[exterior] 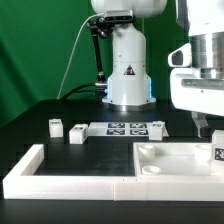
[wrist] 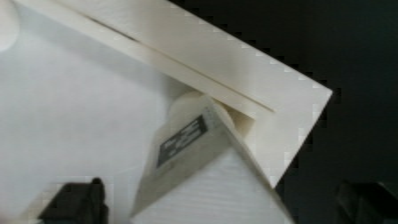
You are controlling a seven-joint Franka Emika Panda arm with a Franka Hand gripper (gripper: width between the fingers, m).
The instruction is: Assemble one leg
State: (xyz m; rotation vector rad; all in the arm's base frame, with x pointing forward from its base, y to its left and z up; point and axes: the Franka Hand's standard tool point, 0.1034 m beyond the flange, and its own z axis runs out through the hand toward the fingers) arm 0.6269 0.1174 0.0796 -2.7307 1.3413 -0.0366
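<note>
Leg going onto the panel

Gripper (exterior: 207, 128) over the panel (exterior: 165, 158) at the counter's front corner; leg (wrist: 189, 140) below, grip unclear; next, seat it.

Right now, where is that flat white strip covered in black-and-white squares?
In the exterior view, the marker board lies flat on the black table, in front of the robot's base. Small white blocks sit just off both its ends, and the white square panel lies nearer the camera.

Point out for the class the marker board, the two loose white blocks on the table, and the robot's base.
Marker board (exterior: 128, 127), exterior view: its flat top, between tags.
First white block (exterior: 56, 126), exterior view: its front face.
Second white block (exterior: 78, 132), exterior view: its front face.
Robot base (exterior: 128, 70), exterior view: its white housing.
</note>
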